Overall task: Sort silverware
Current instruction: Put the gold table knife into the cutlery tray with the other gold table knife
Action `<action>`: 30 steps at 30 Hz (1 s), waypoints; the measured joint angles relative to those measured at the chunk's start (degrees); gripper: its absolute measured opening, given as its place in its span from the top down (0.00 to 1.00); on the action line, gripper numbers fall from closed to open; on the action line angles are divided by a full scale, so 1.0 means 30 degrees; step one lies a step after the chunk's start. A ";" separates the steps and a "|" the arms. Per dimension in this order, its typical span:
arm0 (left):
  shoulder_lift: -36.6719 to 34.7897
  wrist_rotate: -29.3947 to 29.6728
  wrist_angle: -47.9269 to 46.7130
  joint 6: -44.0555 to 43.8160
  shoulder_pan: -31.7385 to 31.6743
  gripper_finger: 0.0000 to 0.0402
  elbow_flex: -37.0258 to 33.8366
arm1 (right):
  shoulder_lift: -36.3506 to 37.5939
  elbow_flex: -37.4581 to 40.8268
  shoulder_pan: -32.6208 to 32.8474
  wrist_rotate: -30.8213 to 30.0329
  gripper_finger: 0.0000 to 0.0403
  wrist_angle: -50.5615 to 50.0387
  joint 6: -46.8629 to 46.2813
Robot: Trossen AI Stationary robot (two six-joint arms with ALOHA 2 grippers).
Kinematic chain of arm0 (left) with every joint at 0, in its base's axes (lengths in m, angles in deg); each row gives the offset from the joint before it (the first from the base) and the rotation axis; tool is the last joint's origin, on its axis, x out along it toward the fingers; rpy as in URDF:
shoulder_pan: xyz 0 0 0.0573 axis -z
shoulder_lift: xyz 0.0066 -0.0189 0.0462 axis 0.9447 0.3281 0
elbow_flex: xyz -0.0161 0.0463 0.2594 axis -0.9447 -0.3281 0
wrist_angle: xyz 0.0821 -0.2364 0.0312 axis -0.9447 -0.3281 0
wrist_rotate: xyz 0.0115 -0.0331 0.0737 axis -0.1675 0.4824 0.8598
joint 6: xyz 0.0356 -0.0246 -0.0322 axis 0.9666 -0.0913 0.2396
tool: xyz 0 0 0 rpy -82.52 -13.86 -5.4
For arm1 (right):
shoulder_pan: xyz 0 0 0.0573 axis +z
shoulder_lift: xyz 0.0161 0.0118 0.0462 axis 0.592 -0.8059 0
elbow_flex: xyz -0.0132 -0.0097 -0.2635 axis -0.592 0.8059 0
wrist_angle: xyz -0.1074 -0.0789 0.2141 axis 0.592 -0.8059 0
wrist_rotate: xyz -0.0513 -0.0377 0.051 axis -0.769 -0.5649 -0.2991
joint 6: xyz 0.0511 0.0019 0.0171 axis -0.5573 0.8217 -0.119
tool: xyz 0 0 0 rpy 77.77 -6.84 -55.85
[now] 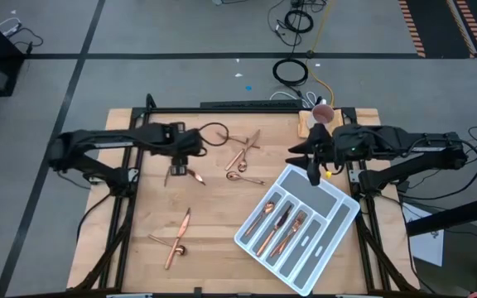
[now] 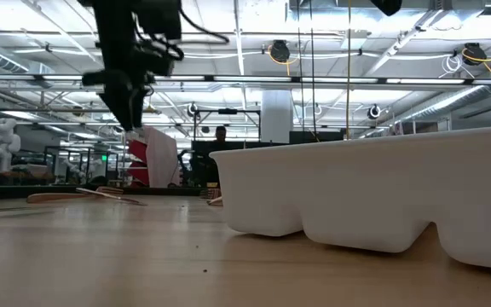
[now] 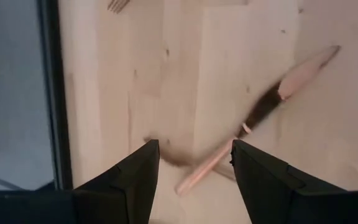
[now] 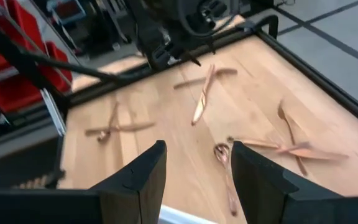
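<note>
Low view, white tray [image 2: 373, 192] wall hides its silverware, left pincer [image 3: 194, 171] wide, right pincer [image 4: 197, 171] parted, empty

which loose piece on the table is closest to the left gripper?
The piece directly below the open left gripper, at. The crossed pieces and the spoon lie farther toward the tray; the rest lie nearer the front edge.

I count one grey-white divided tray [image 1: 335, 217] on the tabletop [image 1: 214, 217], with three copper pieces [image 1: 281, 223] lying in its long compartments. Loose on the wood I make out about eight more: two by the left arm [image 1: 195, 175], roughly four in the far cluster [image 1: 243, 157], and two in the near group [image 1: 178, 235]; overlaps leave that tally uncertain. Two arms show, each with two fingers
</note>
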 joint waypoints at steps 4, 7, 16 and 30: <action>0.1104 -0.0670 0.1564 0.1852 -0.1120 0.48 -0.0499 | 0.0039 0.0000 0.0007 0.0662 0.59 -0.0643 0.0063; 0.1663 -0.1322 0.1707 0.3693 -0.2172 0.48 -0.0936 | 0.0091 0.0000 0.0018 0.1049 0.59 -0.1056 0.0117; 0.2241 -0.3299 0.2155 0.6260 -0.5005 0.48 -0.1248 | 0.0102 0.0000 0.0015 0.1056 0.59 -0.2214 0.0467; 0.2233 -0.4991 0.1481 0.9146 -0.5743 0.48 -0.1248 | 0.0102 0.0000 0.0015 0.1464 0.59 -0.2402 0.0966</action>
